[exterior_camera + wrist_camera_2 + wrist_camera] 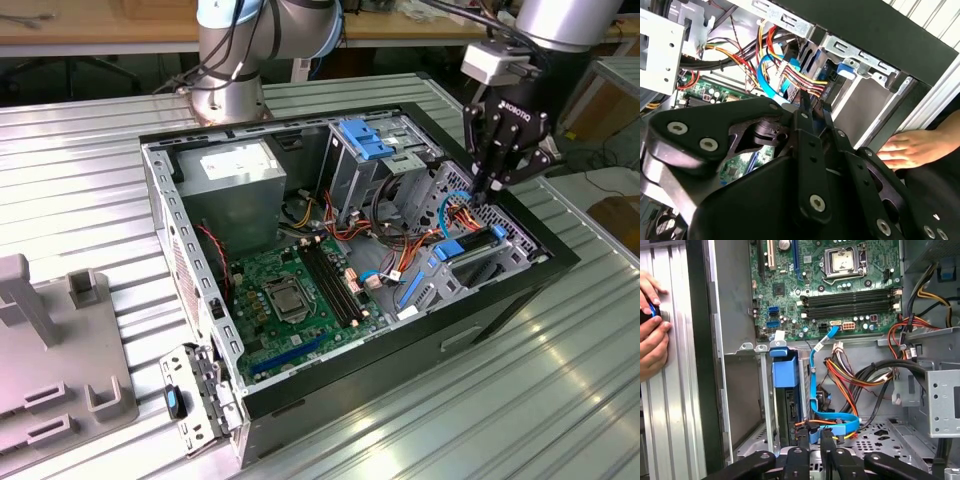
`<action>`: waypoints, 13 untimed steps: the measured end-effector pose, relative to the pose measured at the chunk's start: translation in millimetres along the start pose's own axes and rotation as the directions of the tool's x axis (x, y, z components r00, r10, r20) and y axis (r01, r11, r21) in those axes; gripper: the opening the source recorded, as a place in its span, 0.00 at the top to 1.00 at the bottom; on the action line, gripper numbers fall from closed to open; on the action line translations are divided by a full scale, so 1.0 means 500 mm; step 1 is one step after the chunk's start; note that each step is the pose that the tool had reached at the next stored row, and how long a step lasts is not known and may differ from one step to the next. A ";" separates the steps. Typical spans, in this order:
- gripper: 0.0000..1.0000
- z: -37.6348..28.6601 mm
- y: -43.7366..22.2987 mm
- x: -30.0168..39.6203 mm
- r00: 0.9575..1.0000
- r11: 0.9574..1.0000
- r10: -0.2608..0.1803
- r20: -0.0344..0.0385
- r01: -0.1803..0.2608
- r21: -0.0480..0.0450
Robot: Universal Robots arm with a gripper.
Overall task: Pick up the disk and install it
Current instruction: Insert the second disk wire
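Observation:
The disk (468,250), a grey drive in a bright blue carrier, sits in the drive bay at the exterior view's right end of the open computer case. Its blue tab (785,372) stands up between the bay's metal rails, and the first wrist view shows its dark edge below. In the second wrist view its grey body (865,102) lies under a blue tab. My gripper (488,188) hangs just above the bay beside the disk, among the cables. Its fingers are close together in both wrist views (813,106) (815,436), slightly open, and not around the disk. A blue data cable (840,422) loops right at the fingertips.
Red, yellow and black wires (855,375) crowd the bay beside the gripper. The motherboard (300,290), power supply (235,175) and a blue-topped drive cage (365,140) fill the case. A person's hands (650,325) rest outside the case wall. A grey fixture (50,350) stands at the exterior view's left.

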State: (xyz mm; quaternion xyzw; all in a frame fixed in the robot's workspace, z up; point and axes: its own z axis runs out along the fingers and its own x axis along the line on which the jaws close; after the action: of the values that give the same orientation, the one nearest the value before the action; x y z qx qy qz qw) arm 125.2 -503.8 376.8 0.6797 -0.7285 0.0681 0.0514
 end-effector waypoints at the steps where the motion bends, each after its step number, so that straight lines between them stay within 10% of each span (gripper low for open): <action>1: 0.76 -0.002 -0.001 0.000 1.000 1.000 0.000 0.000 0.000 -0.006; 6: 0.76 -0.003 -0.005 0.000 1.000 1.000 0.000 -0.004 -0.001 -0.022; 9: 0.76 -0.003 -0.005 0.000 1.000 1.000 0.000 -0.028 -0.001 -0.020; 13: 0.76 -0.003 -0.005 0.000 1.000 1.000 0.000 -0.029 -0.001 -0.020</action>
State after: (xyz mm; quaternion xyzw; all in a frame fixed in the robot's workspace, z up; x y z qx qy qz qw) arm 127.7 -503.7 378.5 0.6779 -0.7285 0.0706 0.0688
